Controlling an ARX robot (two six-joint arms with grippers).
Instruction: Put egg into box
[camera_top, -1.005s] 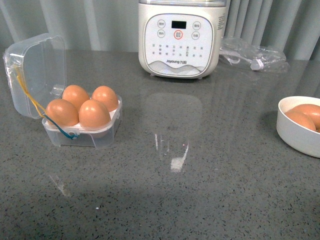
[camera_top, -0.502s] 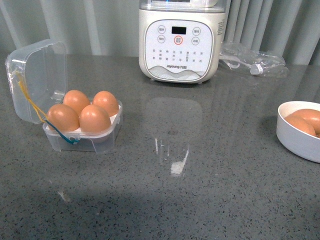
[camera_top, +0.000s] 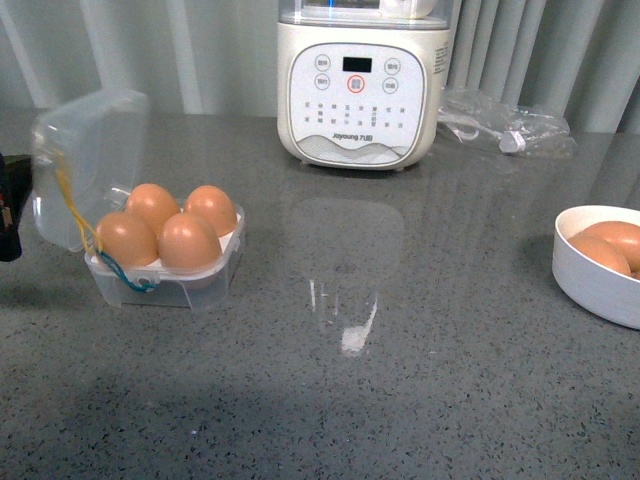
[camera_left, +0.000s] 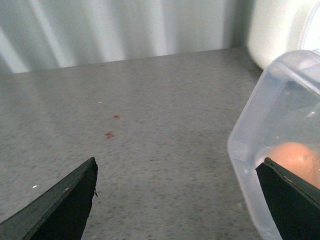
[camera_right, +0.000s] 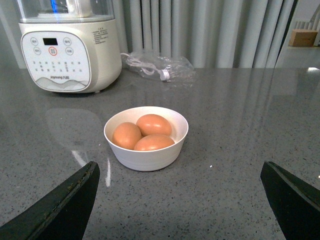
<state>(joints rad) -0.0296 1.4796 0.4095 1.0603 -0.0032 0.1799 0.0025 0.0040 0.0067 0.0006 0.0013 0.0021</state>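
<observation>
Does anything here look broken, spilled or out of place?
Nothing is broken or spilled. The four eggs sit whole in the box, and its lid is open. The only oddity is two small reddish specks on the grey table, seen in the left wrist view.

Left end effector (camera_left: 176, 200): 2 dark wedge-shaped fingers (camera_left: 60, 210) (matte greenish-black)

Soft, even indoor light, brightest on the curtains (camera_top: 200, 50) behind; the glossy grey table (camera_top: 480, 400) carries a white glare patch and the appliance (camera_top: 360, 80) reflection, a dim shadow band lies along its near edge, and the box lid (camera_top: 88, 150) is blurred.
</observation>
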